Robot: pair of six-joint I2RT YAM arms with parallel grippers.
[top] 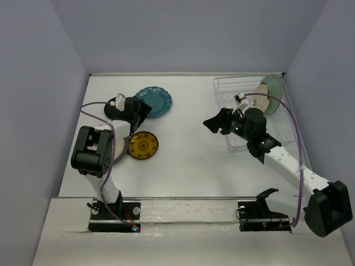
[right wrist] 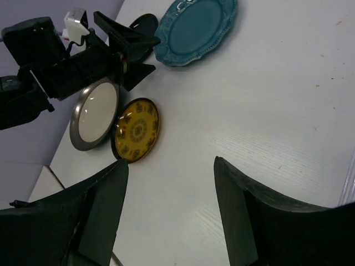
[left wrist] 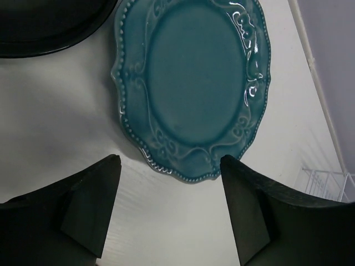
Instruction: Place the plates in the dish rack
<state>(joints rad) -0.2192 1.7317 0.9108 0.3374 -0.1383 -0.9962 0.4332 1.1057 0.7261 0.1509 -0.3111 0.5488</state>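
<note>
The scalloped dark teal plate [top: 154, 101] lies flat at the back left and fills the left wrist view [left wrist: 194, 83]. My left gripper [top: 145, 111] is open and empty, low over the table just short of its near rim [left wrist: 169, 172]. The small black plate [top: 113, 108] lies to its left, partly under the arm. The yellow patterned plate [top: 143, 145] and the silver plate [right wrist: 95, 113] lie side by side nearer the front. The white dish rack [top: 233, 94] at the back right holds the cream plate [top: 262, 98] and the pale mint plate [top: 273, 88] upright. My right gripper [top: 212, 121] is open and empty, left of the rack, above bare table [right wrist: 172, 177].
The left arm [right wrist: 72, 55] stretches over the silver and black plates. Grey walls close the table at the back and both sides. A corner of the rack shows in the left wrist view [left wrist: 327, 183]. The right arm's forearm crosses the rack's front part.
</note>
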